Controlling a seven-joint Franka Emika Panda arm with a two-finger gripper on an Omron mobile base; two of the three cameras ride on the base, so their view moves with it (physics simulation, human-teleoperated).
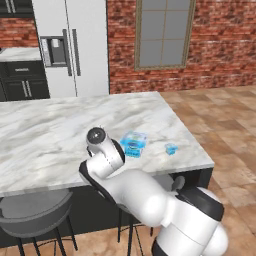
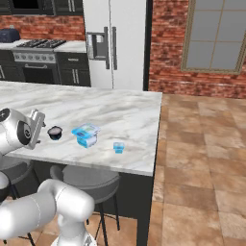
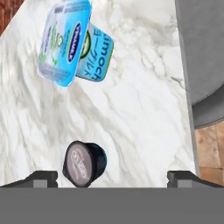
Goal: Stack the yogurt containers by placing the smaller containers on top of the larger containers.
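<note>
The tool (image 3: 112, 177) hung spread wide and grasping nothing, its two dark tips standing well apart at the bottom of the hand view, above the marble table (image 1: 45, 135). The small dark round cup (image 3: 84, 163) stood just ahead of the tips, nearer the one on that view's left, upright with its pale lid facing up; in the right base view the same dark cup (image 2: 55, 133) sat beside the larger light-blue tub (image 2: 86, 134), near it but apart. The tiny light-blue tub (image 2: 118, 147) stood further along toward the table's edge, well apart from the others. The dark cup looked light and fairly stiff, with smooth, probably slippery plastic walls and a thin foil-like top that could dent, so a hold across the round sides below the rim seemed safest, with gentle pressure. The larger tub (image 3: 72, 41) offered a broad flat lid, a fair landing surface, though its thin walls probably flexed and it might slide if nudged
</note>
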